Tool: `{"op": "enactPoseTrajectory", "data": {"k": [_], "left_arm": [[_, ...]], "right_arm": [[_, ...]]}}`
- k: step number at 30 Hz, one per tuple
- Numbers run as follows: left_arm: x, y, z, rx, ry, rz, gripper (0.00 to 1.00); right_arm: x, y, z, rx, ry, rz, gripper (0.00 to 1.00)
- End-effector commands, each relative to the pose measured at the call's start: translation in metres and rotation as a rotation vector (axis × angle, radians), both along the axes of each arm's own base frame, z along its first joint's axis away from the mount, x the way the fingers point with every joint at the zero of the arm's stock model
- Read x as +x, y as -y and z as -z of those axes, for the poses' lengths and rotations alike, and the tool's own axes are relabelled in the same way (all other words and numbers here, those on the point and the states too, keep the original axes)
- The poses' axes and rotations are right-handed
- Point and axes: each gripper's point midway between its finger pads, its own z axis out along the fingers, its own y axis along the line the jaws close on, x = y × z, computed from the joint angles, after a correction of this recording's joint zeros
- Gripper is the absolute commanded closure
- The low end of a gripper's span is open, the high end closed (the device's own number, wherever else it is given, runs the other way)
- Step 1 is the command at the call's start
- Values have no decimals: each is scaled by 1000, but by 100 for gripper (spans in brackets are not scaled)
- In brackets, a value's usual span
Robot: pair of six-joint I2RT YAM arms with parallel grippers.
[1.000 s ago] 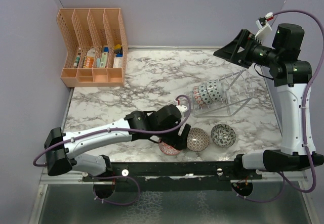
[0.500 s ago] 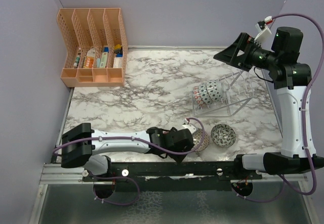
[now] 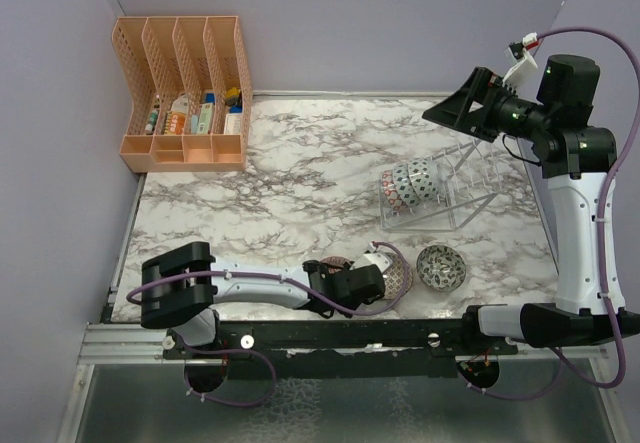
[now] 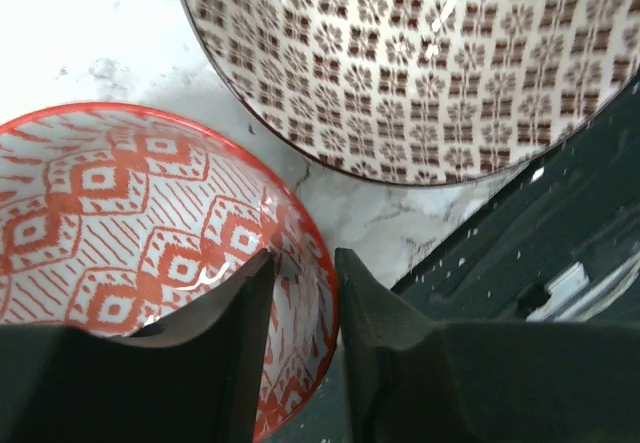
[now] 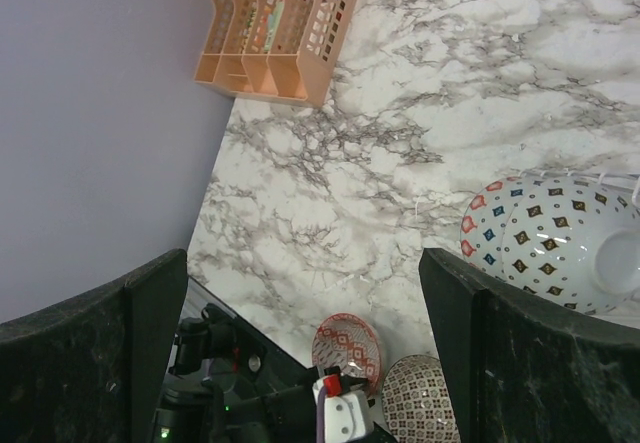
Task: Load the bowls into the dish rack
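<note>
A red patterned bowl (image 4: 120, 213) sits near the table's front edge, and it also shows in the top view (image 3: 336, 261) and the right wrist view (image 5: 345, 346). My left gripper (image 4: 303, 263) straddles its rim, one finger inside and one outside, still closing on the wall. In the top view the left gripper (image 3: 355, 281) lies low at the front edge. A brownish bowl (image 3: 398, 278) (image 4: 420, 63) and a dark bowl (image 3: 441, 266) sit to the right. The wire dish rack (image 3: 470, 178) holds several bowls (image 3: 405, 183) on edge. My right gripper (image 3: 455, 103) (image 5: 300, 263) is open, empty and high at the back right.
An orange file organiser (image 3: 185, 93) stands at the back left, also seen in the right wrist view (image 5: 280, 23). The black front rail (image 3: 400, 335) runs just in front of the red and brownish bowls. Purple walls close in the left, back and right sides.
My left arm has stretched out low along the front edge and its gripper has come onto the red bowl's rim. The right arm has hardly moved.
</note>
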Motion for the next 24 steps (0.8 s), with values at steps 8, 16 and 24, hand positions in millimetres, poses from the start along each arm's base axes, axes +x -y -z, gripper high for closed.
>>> {"op": "enactPoseTrajectory", "data": {"k": [8, 16, 24], "left_arm": [[7, -20, -34, 48, 53, -30, 100], [41, -5, -123, -78, 112, -102, 100], [109, 30, -260, -641, 58, -210, 100]], "right_arm": [[2, 8, -12, -36, 53, 43, 1], [4, 5, -28, 22, 73, 54, 0], [10, 3, -83, 88, 179, 77, 0]]}}
